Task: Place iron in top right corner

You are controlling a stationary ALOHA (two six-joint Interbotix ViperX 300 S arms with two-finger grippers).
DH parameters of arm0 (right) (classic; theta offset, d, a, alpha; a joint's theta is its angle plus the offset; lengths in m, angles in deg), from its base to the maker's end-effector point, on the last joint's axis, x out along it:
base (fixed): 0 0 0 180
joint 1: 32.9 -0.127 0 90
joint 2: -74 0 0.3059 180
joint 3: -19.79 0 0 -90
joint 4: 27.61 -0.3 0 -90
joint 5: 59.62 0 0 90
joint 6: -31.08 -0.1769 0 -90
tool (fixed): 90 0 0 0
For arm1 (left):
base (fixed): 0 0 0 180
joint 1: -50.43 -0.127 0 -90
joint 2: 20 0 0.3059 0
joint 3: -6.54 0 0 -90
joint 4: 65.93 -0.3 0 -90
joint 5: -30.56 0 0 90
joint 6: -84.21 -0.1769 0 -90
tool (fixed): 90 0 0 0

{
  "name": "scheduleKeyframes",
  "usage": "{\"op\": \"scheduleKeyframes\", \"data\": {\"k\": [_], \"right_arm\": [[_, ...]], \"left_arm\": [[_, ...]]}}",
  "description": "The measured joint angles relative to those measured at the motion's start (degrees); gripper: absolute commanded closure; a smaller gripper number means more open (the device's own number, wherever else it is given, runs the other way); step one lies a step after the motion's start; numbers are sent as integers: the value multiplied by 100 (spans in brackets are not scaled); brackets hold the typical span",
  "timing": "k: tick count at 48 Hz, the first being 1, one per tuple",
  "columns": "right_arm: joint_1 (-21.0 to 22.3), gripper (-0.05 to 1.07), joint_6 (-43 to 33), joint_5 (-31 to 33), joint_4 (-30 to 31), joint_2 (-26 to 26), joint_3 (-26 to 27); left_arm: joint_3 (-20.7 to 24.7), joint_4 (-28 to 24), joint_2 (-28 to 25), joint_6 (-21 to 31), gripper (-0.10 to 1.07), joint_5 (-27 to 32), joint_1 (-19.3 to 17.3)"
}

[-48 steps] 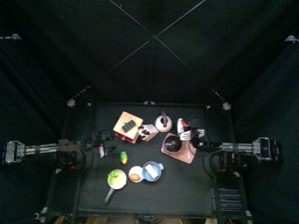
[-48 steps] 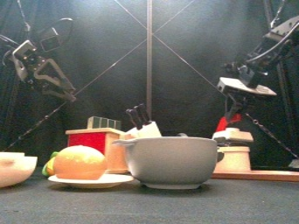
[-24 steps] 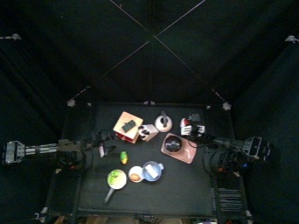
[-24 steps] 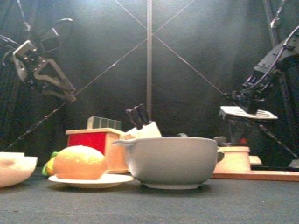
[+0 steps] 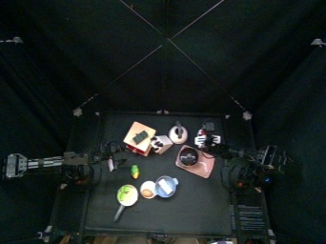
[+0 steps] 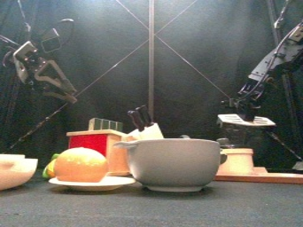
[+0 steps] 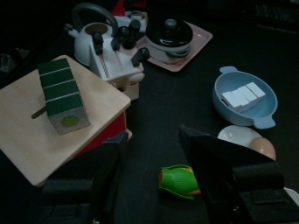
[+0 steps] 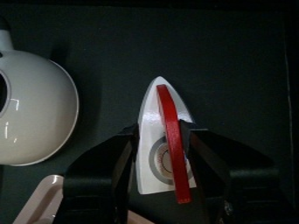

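- The right gripper (image 8: 160, 179) hangs low over the iron (image 8: 163, 131), jaws spread wide on either side of its body and, as far as I can tell, not pinching it.
- From above, the iron (image 5: 211, 140) sits on the table (image 5: 102, 205) beside the pink tray (image 5: 196, 166) (a white rounded pot lies close by).
- It looks short of the top right corner (image 5: 245, 116), but it has been set down and let go.
- Left to do, by my reading: lift the open gripper clear of the iron and draw back.
- The left gripper (image 7: 163, 157) rests at its own side, jaws apart, holding nothing.
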Motion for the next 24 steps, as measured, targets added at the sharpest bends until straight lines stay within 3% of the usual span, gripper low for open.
{"op": "scheduleKeyframes", "data": {"k": [24], "right_arm": [[-62,24,62,9,-193,-97,9]], "left_arm": [[9,0,0,9,11,0,0]]}}
